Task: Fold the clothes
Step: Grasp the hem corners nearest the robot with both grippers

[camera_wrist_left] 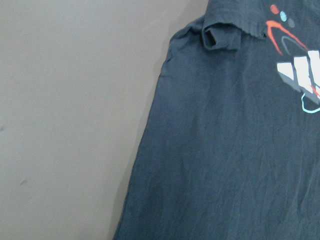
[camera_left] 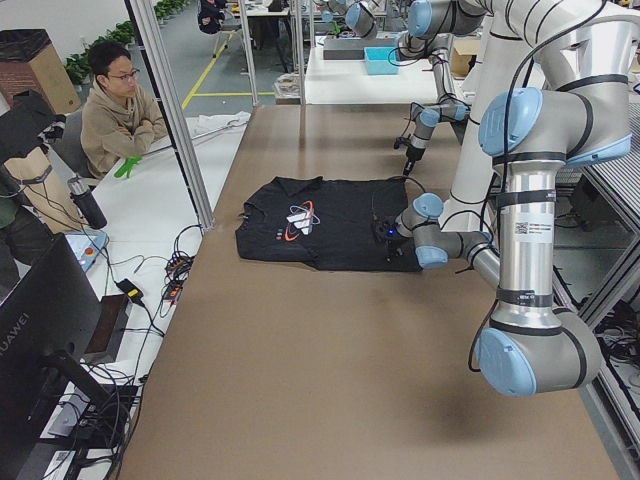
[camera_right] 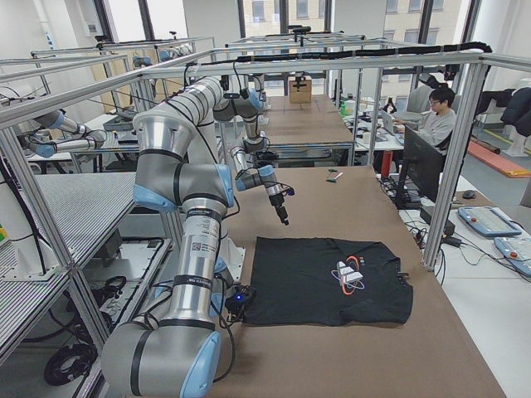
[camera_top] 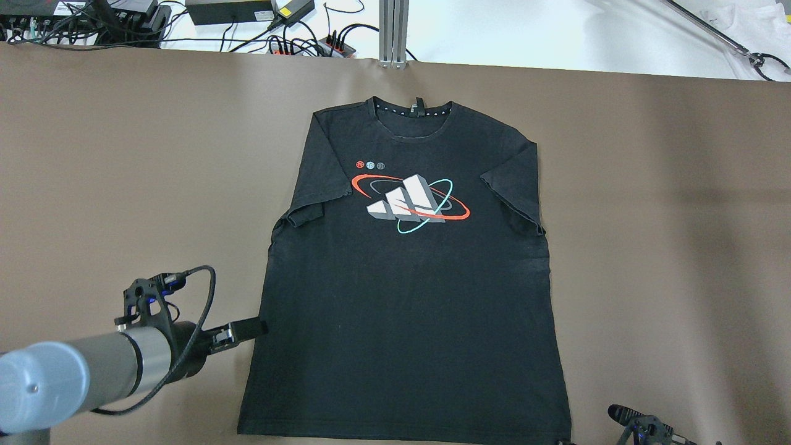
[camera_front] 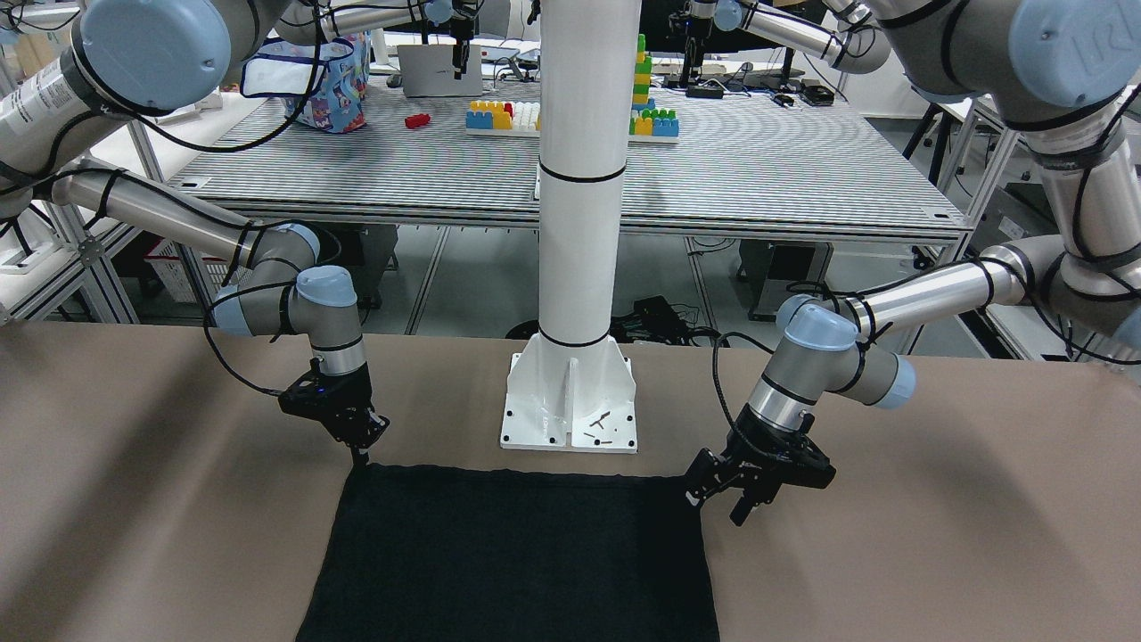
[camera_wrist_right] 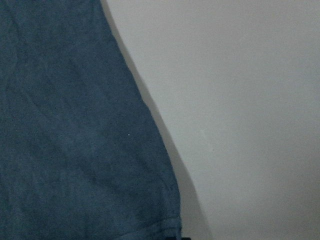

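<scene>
**Both claws flank the hem end of the shirt**

The black T-shirt [camera_top: 408,296] lies flat on the brown table [camera_top: 93,154]. In the overhead view its long axis runs from the collar at the top to the hem at the bottom. Your left gripper [camera_front: 722,499] stands with its fingers apart, just beside the side edge near the hem. The right gripper [camera_front: 360,450] points down at the other hem corner, and its fingers look drawn together on the cloth. Each arm has its own corner close by. The overhead view shows the sleeves and print but barely catches the right claw, while the front-facing view shows both claws but only the hem half of the shirt
</scene>
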`<action>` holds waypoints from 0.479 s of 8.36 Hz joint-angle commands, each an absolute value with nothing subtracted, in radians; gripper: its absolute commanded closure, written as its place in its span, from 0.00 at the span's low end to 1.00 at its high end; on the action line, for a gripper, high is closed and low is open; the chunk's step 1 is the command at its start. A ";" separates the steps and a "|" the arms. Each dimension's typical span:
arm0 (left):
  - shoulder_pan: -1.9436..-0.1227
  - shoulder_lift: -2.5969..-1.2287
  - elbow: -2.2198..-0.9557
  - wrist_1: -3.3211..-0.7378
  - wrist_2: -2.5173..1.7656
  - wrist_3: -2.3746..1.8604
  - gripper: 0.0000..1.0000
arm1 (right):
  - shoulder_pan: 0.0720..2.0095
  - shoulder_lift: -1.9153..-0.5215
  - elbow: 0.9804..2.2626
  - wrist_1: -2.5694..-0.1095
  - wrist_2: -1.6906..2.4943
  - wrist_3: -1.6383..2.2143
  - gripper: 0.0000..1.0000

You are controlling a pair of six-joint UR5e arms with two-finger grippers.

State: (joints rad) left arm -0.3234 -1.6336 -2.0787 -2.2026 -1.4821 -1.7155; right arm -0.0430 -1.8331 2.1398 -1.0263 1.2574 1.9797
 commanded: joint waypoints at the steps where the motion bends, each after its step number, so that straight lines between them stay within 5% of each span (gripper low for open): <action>1: -0.065 -1.467 -2.196 -2.203 -1.271 -1.868 0.16 | -0.037 -1.836 2.178 -1.026 1.264 1.977 1.00; 2: 0.060 -1.460 -2.180 -2.200 -1.140 -1.887 0.31 | -0.037 -1.836 2.180 -1.026 1.264 1.977 1.00; 4: 0.120 -1.482 -2.122 -2.201 -1.084 -1.891 0.42 | -0.037 -1.836 2.180 -1.026 1.262 1.977 1.00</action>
